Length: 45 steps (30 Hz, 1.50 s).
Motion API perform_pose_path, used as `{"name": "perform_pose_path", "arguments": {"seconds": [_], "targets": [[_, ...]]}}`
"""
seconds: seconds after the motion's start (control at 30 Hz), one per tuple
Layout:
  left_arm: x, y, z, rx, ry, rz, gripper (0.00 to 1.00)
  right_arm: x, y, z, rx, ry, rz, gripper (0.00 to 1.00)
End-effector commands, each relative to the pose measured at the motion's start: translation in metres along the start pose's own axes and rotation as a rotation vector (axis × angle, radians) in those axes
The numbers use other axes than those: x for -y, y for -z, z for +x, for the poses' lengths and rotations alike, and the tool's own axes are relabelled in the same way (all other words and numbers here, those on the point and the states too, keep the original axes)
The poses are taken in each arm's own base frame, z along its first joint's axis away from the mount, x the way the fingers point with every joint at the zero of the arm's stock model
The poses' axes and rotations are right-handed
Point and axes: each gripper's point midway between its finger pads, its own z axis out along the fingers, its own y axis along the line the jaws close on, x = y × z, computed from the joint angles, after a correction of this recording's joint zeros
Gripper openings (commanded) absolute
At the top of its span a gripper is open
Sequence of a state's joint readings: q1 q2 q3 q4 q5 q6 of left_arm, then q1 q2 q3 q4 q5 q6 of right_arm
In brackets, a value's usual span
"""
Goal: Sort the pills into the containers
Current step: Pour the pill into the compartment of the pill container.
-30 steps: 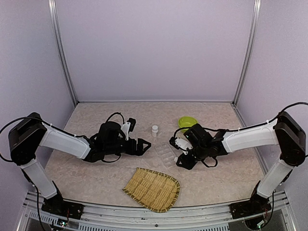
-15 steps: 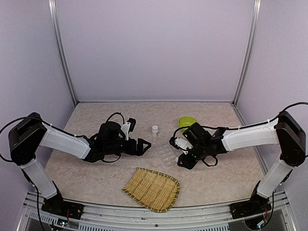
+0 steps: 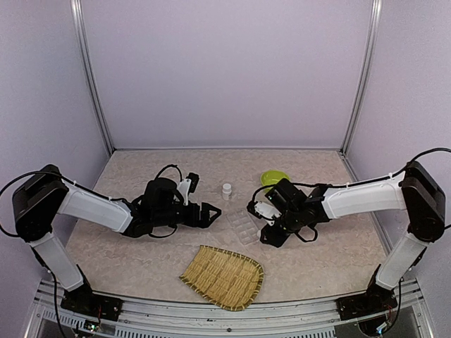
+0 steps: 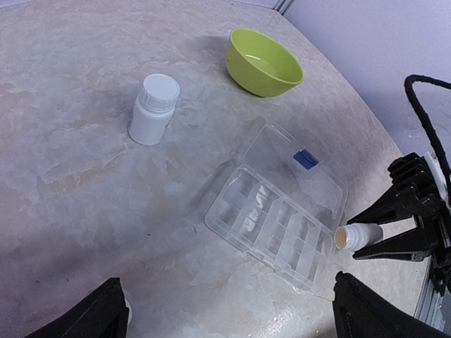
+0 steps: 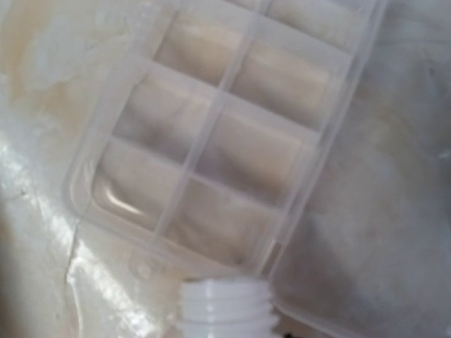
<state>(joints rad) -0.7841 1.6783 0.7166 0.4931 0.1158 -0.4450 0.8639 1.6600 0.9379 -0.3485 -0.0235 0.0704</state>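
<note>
Reaching low, the right gripper [image 3: 265,213] clamps an uncapped bottle [image 4: 357,236] tipped sideways at the box [image 4: 275,218] edge, slightly nearer than before; the left gripper [image 3: 211,212] gapes wide, unmoved.

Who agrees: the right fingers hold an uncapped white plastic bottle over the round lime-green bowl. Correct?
No: the right fingers hold the uncapped white plastic bottle over the end of the clear plastic organiser box, as the left wrist view shows.
</note>
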Motion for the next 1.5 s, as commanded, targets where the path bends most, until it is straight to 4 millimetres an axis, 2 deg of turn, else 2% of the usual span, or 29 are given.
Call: {"name": "perform_pose_path", "arguments": {"seconds": [0.0,1.47], "targets": [[0.0006,0.0033,-0.0049,0.019,0.000,0.009,0.99,-0.0043,-0.0038,-0.0001,-0.023,0.021,0.000,0.28],[0.0002,0.0032,-0.0051,0.019,0.001,0.009,0.99,-0.0030,-0.0071,-0.0012,-0.190,0.129,0.087,0.29]]}}
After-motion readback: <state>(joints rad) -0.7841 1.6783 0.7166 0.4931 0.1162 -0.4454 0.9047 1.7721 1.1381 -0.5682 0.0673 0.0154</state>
